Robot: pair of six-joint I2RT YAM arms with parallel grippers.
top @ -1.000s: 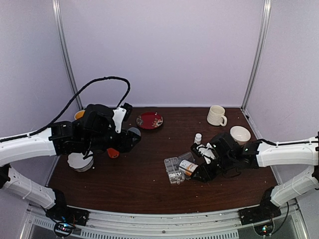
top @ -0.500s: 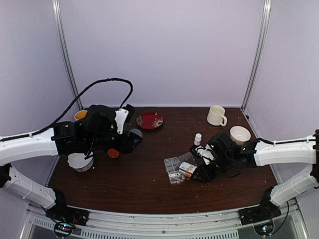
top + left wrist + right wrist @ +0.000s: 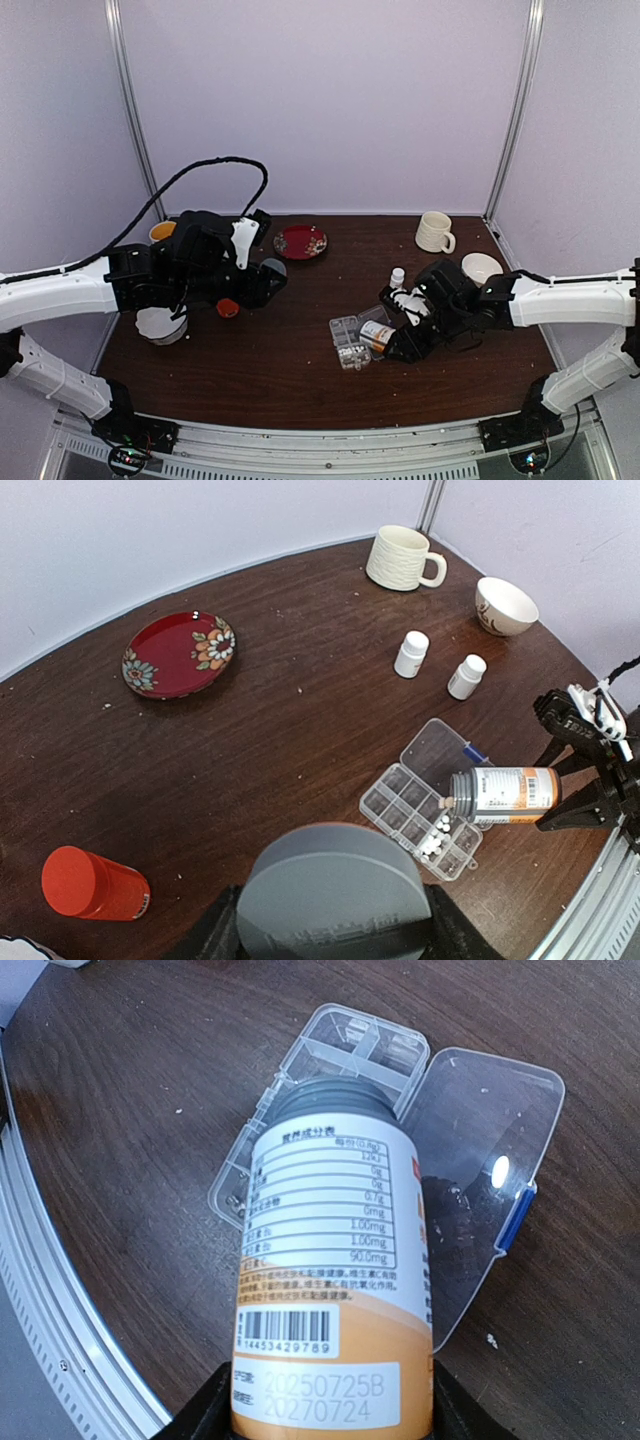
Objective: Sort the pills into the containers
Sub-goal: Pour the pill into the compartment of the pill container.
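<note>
Currently right fingers [image 3: 203, 1415] grip the tipped bottle [image 3: 335, 1280] over the organizer [image 3: 398, 802]; left fingers [image 3: 212, 935] apparently clamp a grey cap [image 3: 333, 895].

Lab robot booth: white walls [image 3: 330, 100], metal posts [image 3: 516, 110]

Clear glossy plastic organizer box [image 3: 420, 815] on dark wood-grain table [image 3: 280, 730]

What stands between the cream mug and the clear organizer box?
A small white bottle stands there, upright, touching neither the mug nor the organizer box, with a second white bottle beside it. The left wrist view shows this.
</note>
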